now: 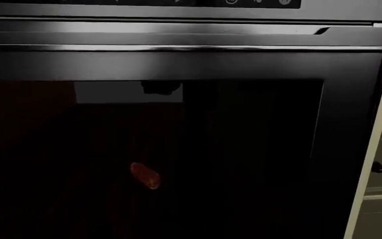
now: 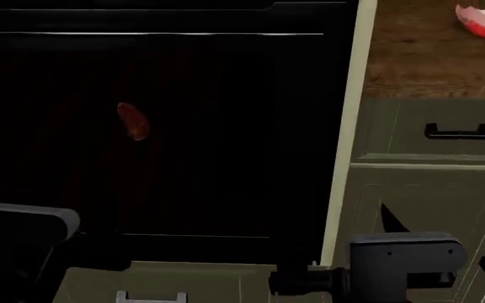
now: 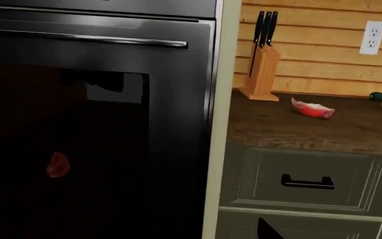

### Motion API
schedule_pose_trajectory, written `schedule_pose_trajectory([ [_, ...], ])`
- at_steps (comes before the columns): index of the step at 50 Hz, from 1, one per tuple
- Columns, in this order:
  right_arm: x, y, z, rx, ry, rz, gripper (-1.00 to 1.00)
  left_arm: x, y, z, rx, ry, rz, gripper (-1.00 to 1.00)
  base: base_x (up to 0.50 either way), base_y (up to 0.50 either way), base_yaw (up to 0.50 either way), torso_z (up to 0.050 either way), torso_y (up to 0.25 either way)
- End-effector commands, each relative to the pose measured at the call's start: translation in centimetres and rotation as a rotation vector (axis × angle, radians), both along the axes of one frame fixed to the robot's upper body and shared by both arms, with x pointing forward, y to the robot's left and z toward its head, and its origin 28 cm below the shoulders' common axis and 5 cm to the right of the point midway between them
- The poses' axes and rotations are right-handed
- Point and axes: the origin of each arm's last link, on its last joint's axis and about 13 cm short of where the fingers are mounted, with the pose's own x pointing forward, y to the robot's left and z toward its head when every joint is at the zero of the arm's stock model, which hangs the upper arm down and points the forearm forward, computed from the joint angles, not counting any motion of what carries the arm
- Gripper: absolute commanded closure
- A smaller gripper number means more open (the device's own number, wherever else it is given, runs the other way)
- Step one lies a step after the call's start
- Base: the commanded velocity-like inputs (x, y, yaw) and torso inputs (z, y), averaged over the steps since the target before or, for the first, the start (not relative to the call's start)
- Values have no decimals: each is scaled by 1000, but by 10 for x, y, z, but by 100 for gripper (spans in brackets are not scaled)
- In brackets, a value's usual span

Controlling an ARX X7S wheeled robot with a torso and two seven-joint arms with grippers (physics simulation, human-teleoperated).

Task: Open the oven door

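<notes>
Black glossy oven door (image 2: 184,139) shut, flush against cream side trim (image 2: 348,126); both pincers in view, state unclear.

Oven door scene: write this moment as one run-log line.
oven door: shut | handle: untouched | arms: low, away from door | grippers: in view | counter: knife block

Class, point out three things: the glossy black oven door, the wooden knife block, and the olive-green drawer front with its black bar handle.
Glossy black oven door (image 3: 171,124): right wrist view, on its frame beside the window.
Wooden knife block (image 3: 260,74): right wrist view, on the block's body.
Olive-green drawer front (image 3: 307,169): right wrist view, on the panel above the handle.
</notes>
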Motion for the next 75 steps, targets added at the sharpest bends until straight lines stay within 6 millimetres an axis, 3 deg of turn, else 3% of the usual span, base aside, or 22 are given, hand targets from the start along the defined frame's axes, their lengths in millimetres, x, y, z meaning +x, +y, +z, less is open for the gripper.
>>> schedule_pose_trajectory([
  [1, -1, 0, -1, 3, 2, 3, -100, -1, -1, 1, 8, -5, -5, -100, 277, -8, 0, 0, 0],
  [34, -4, 0, -3, 24, 6, 9, -100, -1, 0, 2, 12, -9, -4, -100, 199, -9, 0, 0, 0],
  [67, -5, 1, -5, 31, 8, 20, -100, -1, 0, 2, 20, -8, -2, -100, 0, -452, 0, 0, 0],
  [75, -5, 2, -4, 27, -6, 28, -100, 0, 0, 0, 20, -7, -2, -100, 0, -23, 0, 0, 0],
])
